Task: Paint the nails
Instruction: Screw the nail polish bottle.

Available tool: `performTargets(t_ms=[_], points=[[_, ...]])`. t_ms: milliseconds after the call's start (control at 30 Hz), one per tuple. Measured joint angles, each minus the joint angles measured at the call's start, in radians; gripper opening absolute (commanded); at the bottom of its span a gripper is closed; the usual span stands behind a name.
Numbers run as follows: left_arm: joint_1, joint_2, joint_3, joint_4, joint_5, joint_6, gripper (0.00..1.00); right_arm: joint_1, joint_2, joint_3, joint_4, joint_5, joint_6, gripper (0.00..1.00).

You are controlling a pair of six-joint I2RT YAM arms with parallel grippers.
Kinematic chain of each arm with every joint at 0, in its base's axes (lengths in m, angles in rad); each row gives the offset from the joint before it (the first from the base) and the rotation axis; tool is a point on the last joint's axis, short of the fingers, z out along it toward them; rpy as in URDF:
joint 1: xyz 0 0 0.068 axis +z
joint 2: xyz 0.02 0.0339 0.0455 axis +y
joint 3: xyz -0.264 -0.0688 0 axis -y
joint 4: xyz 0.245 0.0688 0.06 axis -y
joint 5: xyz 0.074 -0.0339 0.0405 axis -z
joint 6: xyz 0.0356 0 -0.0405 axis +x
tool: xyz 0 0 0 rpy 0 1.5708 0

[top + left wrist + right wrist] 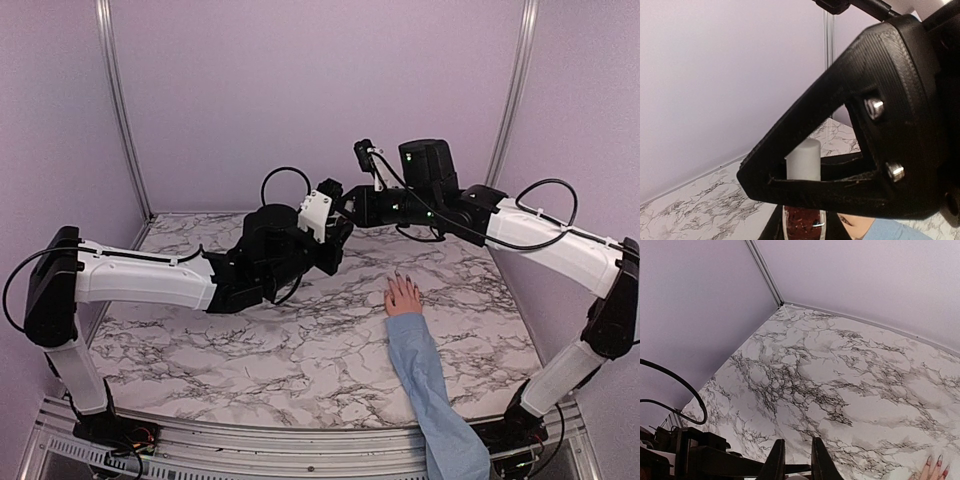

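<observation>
Since all the action is at the fingertips, starting there: the right gripper (796, 442) has its fingers (776, 460) pinched almost together. A pale bit peeks out between them at the bottom edge of its wrist view, and I'm guessing that's the white cap (803, 157). The left gripper (335, 238) looks clamped on the bottle (802, 222), which has dark red stuff inside and sits right under that cap, framed by the chunky black right fingers. So it's one gripper on the bottle and one on the cap. They meet in the air beyond the hand (403, 297), toward the back wall and a bit to the left arm's side of it.

The hand lies flat, palm down, well apart from both grippers, with its nails (398, 274) pointing at the back wall. The light-blue sleeve (425, 380) runs from the hand back to the near edge of the marble table (200, 350).

Progress-wise, I'd call this the opening-the-bottle step. There's no brush in sight and nothing is touching the hand. The nails look dark or reddish from the right wrist view, but I can't tell if that's fresh polish. My read is that getting the cap off, carrying the brush over to the hand and all the actual painting are left to do.
</observation>
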Motion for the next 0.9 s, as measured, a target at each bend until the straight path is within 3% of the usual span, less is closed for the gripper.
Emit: performTargets(t_ms=[333,467,900], points=[[0.025,-0.068,-0.04,0.003,0.188,-0.002,0.0,-0.03,-0.035,0.0,-0.005,-0.095,-0.026,0.48],[0.042,-0.114,-0.06,0.008,0.31,-0.024,0.0,-0.07,-0.071,-0.002,0.013,-0.228,-0.054,0.57],[0.125,-0.187,-0.1,0.048,0.819,-0.178,0.0,-0.104,-0.128,-0.008,0.081,-0.736,-0.17,0.55]])
